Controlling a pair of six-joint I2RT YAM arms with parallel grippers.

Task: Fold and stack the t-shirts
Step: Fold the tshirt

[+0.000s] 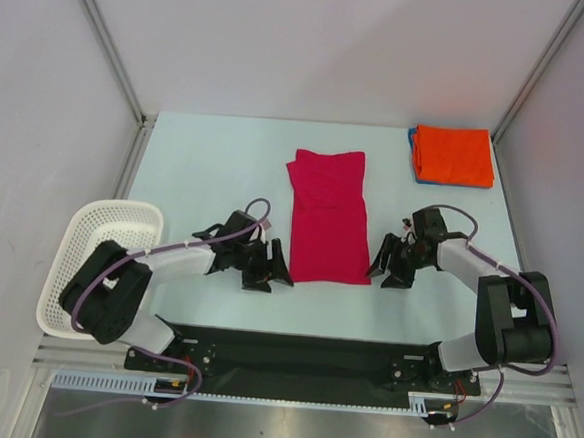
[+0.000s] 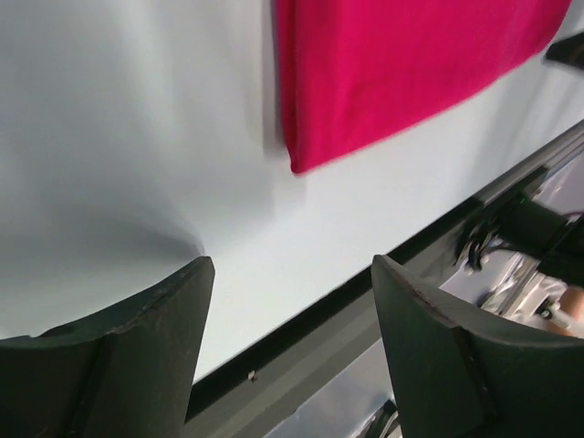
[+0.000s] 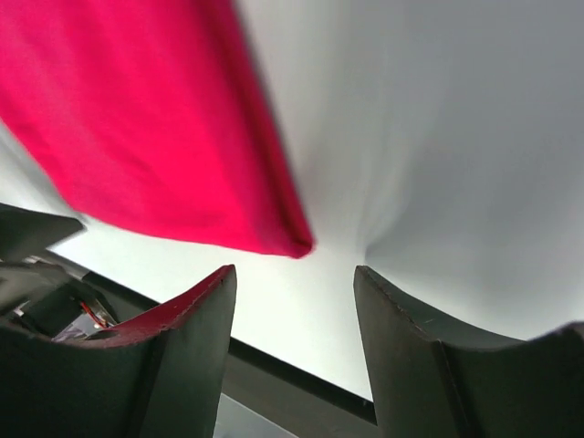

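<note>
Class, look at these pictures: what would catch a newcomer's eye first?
The crimson shirt, folded into a long strip mid-table, stands out most. Next comes the orange shirt, folded small at the far right corner atop a blue one. A white basket sits at the left edge.

White basket (image 1: 85,240) at table's (image 1: 215,174) left edge

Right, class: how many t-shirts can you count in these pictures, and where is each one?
3. A crimson t-shirt lies folded into a long strip in the middle. An orange t-shirt sits folded at the far right corner. A blue t-shirt shows only as an edge beneath it. Others could be hidden underneath.
</note>
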